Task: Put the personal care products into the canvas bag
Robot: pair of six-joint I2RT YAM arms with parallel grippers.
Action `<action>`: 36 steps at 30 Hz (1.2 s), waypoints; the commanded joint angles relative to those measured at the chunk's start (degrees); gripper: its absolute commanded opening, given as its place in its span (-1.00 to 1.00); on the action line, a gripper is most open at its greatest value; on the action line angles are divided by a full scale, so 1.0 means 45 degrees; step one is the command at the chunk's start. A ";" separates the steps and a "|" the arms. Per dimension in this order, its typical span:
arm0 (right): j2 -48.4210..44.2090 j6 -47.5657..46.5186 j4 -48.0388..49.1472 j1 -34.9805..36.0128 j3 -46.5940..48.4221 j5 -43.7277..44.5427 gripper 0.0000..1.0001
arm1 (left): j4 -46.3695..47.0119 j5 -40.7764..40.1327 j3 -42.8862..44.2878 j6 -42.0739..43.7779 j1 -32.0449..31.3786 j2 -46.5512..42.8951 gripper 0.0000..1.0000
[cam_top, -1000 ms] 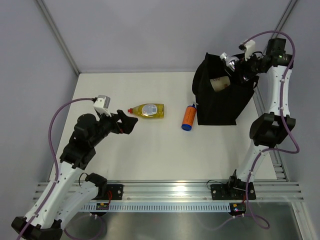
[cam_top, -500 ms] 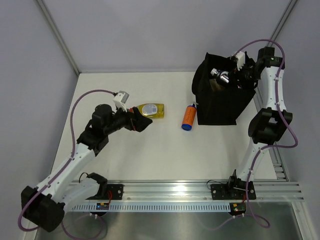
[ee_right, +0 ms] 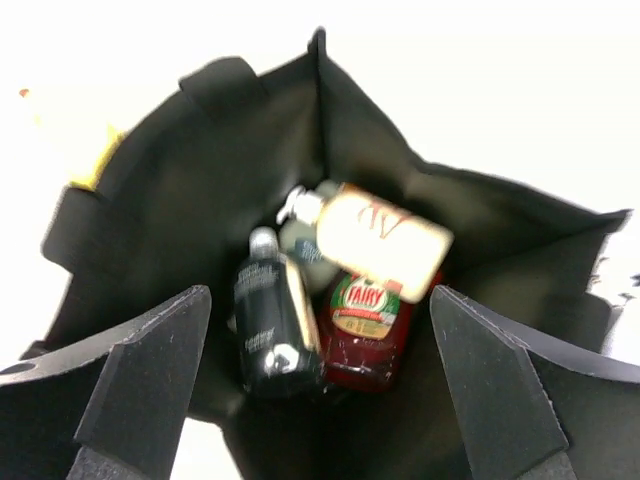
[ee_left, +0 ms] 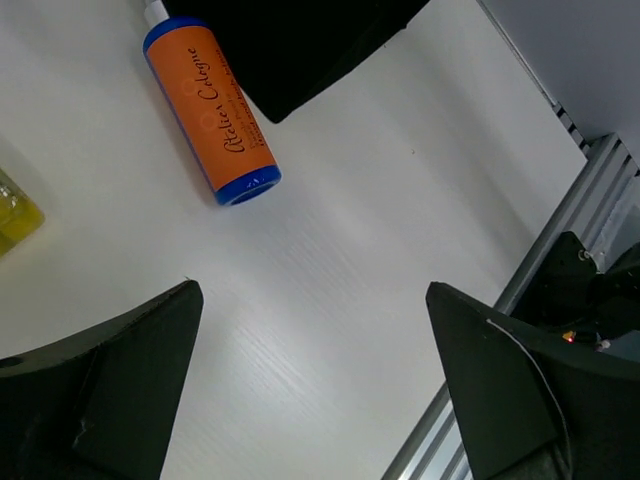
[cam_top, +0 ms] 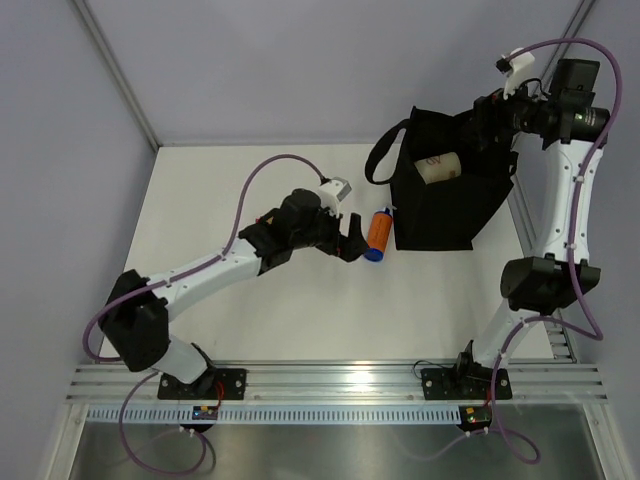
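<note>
An orange bottle with a blue cap (cam_top: 377, 232) (ee_left: 212, 120) lies on the white table just left of the black canvas bag (cam_top: 440, 215) (ee_right: 180, 190). My left gripper (cam_top: 352, 240) (ee_left: 312, 287) hovers open beside the bottle, holding nothing. The clear yellow bottle (ee_left: 12, 212) shows only as a sliver at the left wrist view's edge. My right gripper (cam_top: 487, 125) (ee_right: 318, 292) stands open and empty above the bag's mouth. Inside lie a dark bottle (ee_right: 270, 320), a red bottle (ee_right: 365, 335), a cream bottle (ee_right: 385, 240) (cam_top: 437, 167) and a grey-green pump bottle (ee_right: 300, 245).
The bag's loop handle (cam_top: 383, 155) hangs out to its left. An aluminium rail (cam_top: 340, 385) (ee_left: 590, 200) runs along the table's near edge. Grey walls close in the back and both sides.
My left arm swept right, past the yellow bottle, to the orange one. My right gripper lowered a dark bottle into the bag, opened, and rose above the bag.
</note>
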 commanded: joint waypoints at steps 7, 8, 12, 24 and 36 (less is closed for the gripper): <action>-0.5588 0.4600 0.4247 -0.0349 -0.4013 -0.0696 0.99 | -0.0957 -0.4772 0.4419 0.0188 -0.1391 0.5328 0.89; -0.6136 0.4856 0.4662 -0.0349 -0.4841 -0.1046 0.99 | -0.0938 -0.5067 0.4657 0.0052 -0.1431 0.5700 0.88; -0.8829 0.5639 0.5895 -0.0349 -0.8472 -0.1479 0.99 | -0.0607 -0.5812 0.5536 -0.0418 -0.1490 0.7166 0.81; -1.1062 0.5894 0.6346 -0.0349 -1.2093 -0.2104 0.99 | -0.1602 -0.6339 0.7978 -0.1121 -0.1763 1.0234 0.47; -1.1376 0.4627 0.4785 -0.0349 -1.2447 -0.3821 0.99 | -0.0024 -0.5697 0.5327 -0.0517 -0.1724 0.8422 -0.92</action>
